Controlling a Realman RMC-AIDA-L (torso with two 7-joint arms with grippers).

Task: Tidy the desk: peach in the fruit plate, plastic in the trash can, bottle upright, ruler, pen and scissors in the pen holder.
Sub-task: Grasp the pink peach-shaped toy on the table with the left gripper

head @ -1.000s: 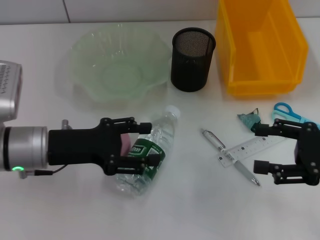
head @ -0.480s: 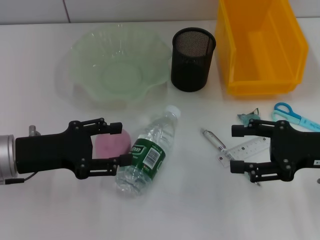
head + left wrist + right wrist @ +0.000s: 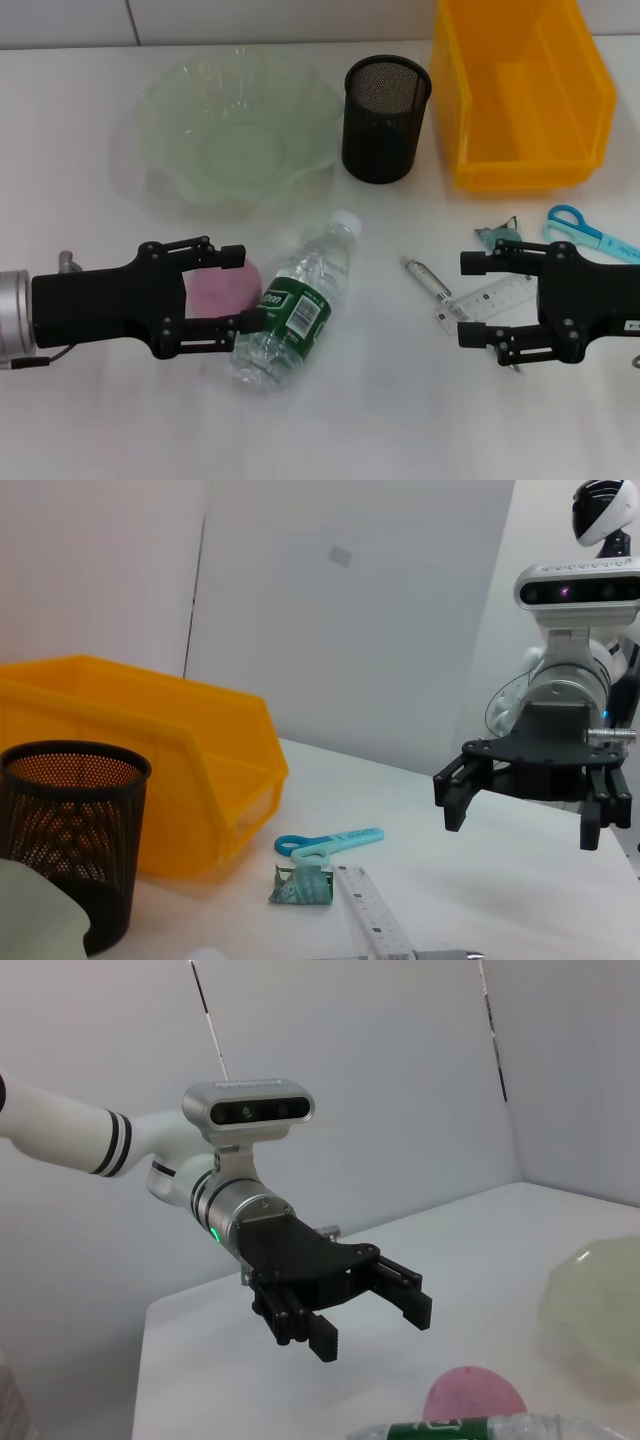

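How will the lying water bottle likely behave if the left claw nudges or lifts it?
The water bottle lies on its round side, so a nudge would probably roll it toward the pen. It looks clear and empty, so likely light. Its thin ribbed plastic may dent under the left claw.

Head view overhead, looking down; wrist views low, facing each other across table.
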